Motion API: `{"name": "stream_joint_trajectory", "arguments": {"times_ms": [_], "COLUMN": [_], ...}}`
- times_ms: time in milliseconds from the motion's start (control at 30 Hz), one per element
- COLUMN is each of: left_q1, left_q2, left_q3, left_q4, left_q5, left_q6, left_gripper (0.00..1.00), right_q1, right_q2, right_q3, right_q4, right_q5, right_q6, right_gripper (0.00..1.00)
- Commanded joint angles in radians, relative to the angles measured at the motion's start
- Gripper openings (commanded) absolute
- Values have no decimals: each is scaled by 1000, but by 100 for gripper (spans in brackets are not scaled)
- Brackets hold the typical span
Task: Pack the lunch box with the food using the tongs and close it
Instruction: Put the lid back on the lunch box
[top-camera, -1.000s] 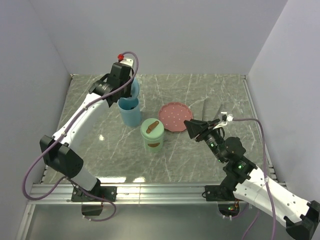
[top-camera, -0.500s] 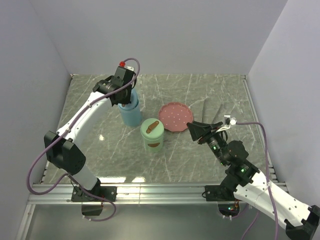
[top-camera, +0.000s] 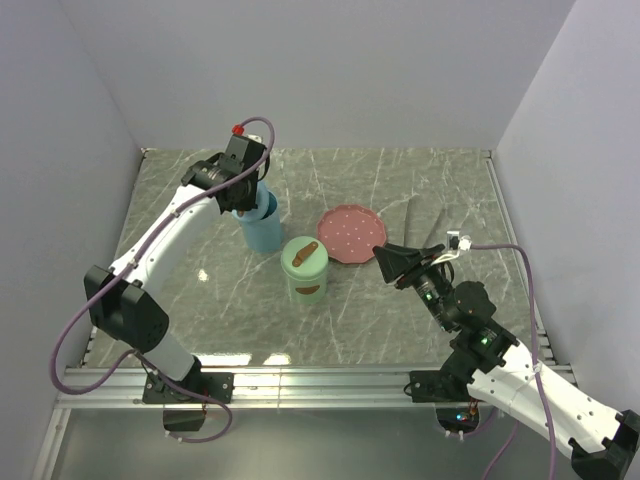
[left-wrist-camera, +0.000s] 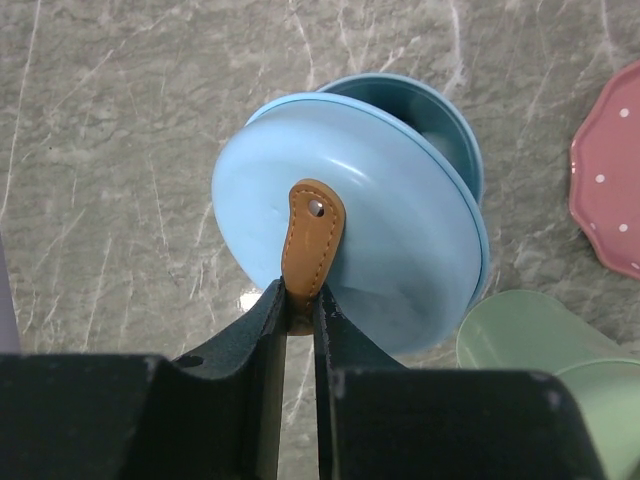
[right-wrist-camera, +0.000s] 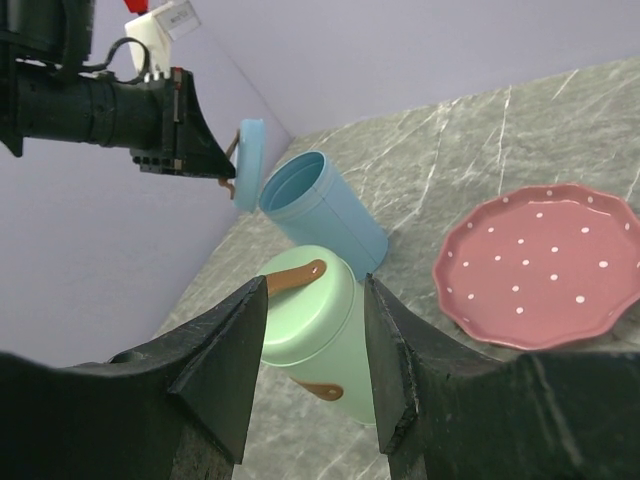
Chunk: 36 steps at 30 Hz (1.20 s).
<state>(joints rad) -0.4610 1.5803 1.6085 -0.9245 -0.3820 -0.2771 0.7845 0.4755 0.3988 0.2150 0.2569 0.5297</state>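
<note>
Left gripper (left-wrist-camera: 300, 300) is clamped on the brown tab (left-wrist-camera: 312, 235) of the blue lid (left-wrist-camera: 400, 250), which is tipped up on edge. The open blue canister (top-camera: 262, 232) sits right below it. Just to that hand's right is a green canister (top-camera: 304, 268) with its lid on, then a pink dotted plate (top-camera: 350, 233). Right gripper (right-wrist-camera: 312, 300) hangs beside the plate, fingers spread, holding nothing. So that's two canisters and one plate. There's bare marble table (top-camera: 230, 320) on the near side of both hands.
</note>
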Motion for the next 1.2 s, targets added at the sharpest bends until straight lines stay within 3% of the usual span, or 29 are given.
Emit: {"name": "stream_joint_trajectory", "arguments": {"times_ms": [0,300,767,1167], "left_q1": [27,44,30,-41], "left_q2": [39,132,207,389], "left_q3": [33,93,200,457], "left_q4": [0,30,-14,-138], "left_q5": [9,37,-9,-107], "left_q6": [10,38,59,93], "left_gripper": [0,0,0,0], "right_q1": [-7,-7,-7,-7], "right_q2": [-14,-44,40,78], "right_q3": [-12,-20,-8,0], "right_q4": [11,-6,26,32], "right_q5": [10,19,-7,-16], "right_q6": [0,-2,-7,-19], "right_gripper": [51,51,51,51]}}
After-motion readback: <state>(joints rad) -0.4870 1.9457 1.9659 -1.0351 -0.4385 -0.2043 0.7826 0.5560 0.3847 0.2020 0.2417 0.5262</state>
